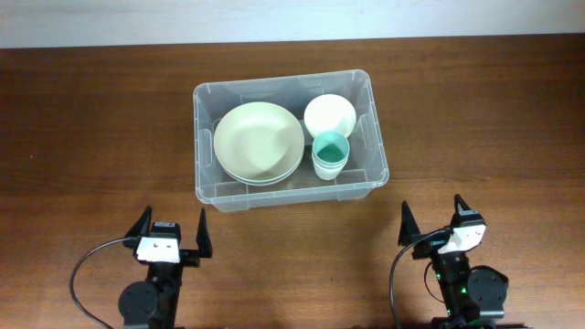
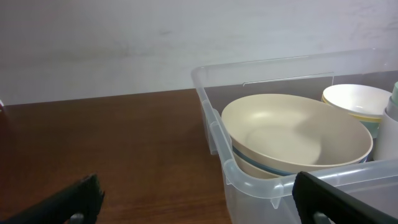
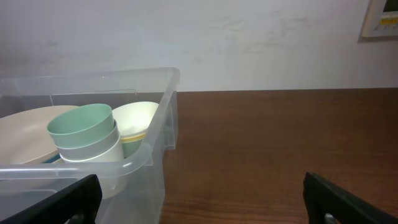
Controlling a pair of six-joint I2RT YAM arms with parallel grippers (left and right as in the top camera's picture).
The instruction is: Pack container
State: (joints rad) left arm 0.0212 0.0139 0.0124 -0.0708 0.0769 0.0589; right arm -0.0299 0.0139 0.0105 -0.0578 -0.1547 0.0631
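Clear plastic is doing most of the work here: the container [image 1: 292,194] is sitting in the middle of the dark wooden table [image 1: 91,119], just beyond both arms, its long side turned toward them so that either arm is facing it squarely. Its walls are thin and see-through, with rounded corners and a thick rolled rim, so everything inside is showing from the side as well as from above.

Cream-coloured large bowls [image 1: 259,142] are filling the left half, nested one in another; from the left wrist view a bluish edge is peeking out under the top one. They are looking smooth, matt and shallow. A small white bowl [image 1: 330,113] is occupying the far right corner, seemingly stacked on another with a yellowish band. Just in front of it a mint-green cup [image 1: 330,151] is nesting upright inside a white cup, close to the right wall. Nesting like this is saving floor space, which I judge to be the point of the packing. Nothing is lying loose on the table, so the job is looking finished or nearly so.

The left gripper [image 1: 174,219] and the right gripper [image 1: 430,203] are hovering above the table at the near edge, well apart from the container, each with its black fingers spread wide and gripping nothing.
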